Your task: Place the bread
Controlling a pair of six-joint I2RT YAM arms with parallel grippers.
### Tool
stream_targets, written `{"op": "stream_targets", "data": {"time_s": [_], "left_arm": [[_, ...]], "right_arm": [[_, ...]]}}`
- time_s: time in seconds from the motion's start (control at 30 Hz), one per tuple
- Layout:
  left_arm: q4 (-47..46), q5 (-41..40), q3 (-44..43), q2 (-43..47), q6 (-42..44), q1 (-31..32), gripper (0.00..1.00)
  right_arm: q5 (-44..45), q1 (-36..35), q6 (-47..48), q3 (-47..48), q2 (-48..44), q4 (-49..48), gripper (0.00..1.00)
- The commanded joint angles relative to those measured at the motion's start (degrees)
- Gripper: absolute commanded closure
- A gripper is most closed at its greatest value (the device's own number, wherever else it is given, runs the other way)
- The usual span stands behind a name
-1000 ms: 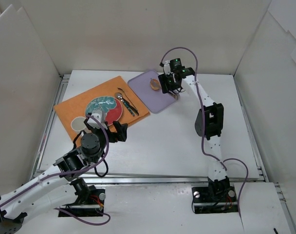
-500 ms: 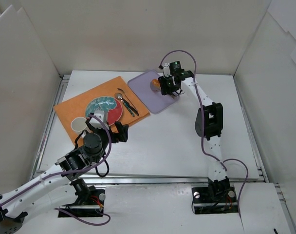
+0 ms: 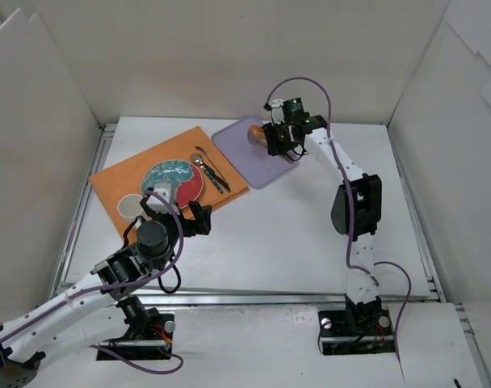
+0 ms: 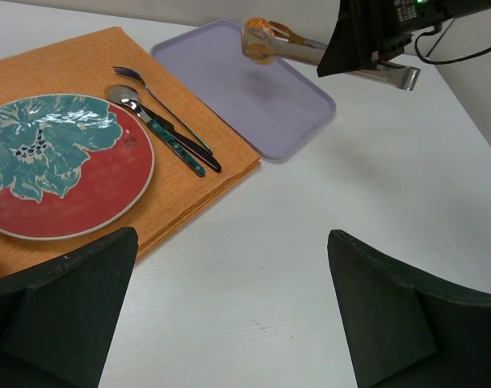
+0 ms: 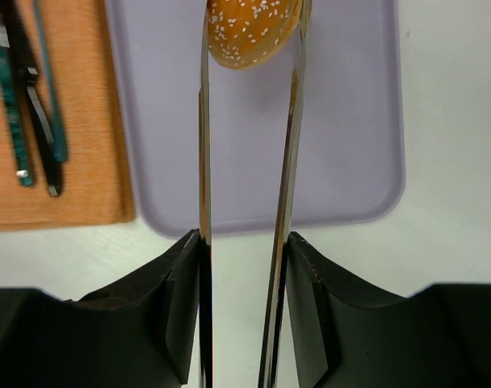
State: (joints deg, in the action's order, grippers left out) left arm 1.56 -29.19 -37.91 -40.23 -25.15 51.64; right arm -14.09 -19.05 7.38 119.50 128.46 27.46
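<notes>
The bread [image 5: 252, 32] is a golden sesame bun pinched between the tips of metal tongs [image 5: 203, 153]. My right gripper [image 5: 244, 242] is shut on the tongs' arms and holds the bun above the far part of a purple tray [image 5: 342, 121]. In the top view the bread [image 3: 254, 134] hangs over the tray [image 3: 258, 166], just left of my right gripper [image 3: 279, 139]. The left wrist view shows the bun [image 4: 258, 39] lifted off the tray [image 4: 253, 105]. My left gripper [image 3: 178, 212] is open and empty over the bare table, near the plate [image 3: 174, 179].
An orange placemat [image 3: 128, 174] holds the red and teal plate [image 4: 60, 162], a fork and spoon [image 4: 161, 117] and a white cup [image 3: 132, 206]. White walls enclose the table on three sides.
My right gripper has raised the tongs with the bread slightly and shifted them toward the tray's far left; its elbow swung right. The left arm has barely moved.
</notes>
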Motion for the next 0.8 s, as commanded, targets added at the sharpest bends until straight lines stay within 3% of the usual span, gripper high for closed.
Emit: {"op": "stream_targets", "data": {"time_s": [0.0, 0.2, 0.37, 0.5, 0.77], "left_arm": [[-2.09, -2.53, -0.59, 1.29, -0.25, -0.22, 0.00], [0.46, -8.59, 0.29, 4.80, -2.71, -0.22, 0.00], [2.22, -13.69, 2.05, 11.04, -5.26, -0.22, 0.00], [2.30, -16.24, 3.63, 15.87, -5.00, -0.22, 0.01], [3.01, -17.39, 3.81, 16.76, -5.79, -0.22, 0.01]], "right_arm": [[-0.68, -3.62, -0.08, -1.11, -12.17, -3.73, 0.61], [-2.17, -9.68, -0.96, -7.17, -18.16, -6.45, 0.61], [-2.35, -17.14, -1.58, -9.03, -17.64, -10.32, 0.61], [2.56, -22.43, -1.40, -5.09, -11.77, -11.38, 0.60], [5.02, -27.88, -3.60, 1.69, -1.39, -11.47, 0.60]]}}
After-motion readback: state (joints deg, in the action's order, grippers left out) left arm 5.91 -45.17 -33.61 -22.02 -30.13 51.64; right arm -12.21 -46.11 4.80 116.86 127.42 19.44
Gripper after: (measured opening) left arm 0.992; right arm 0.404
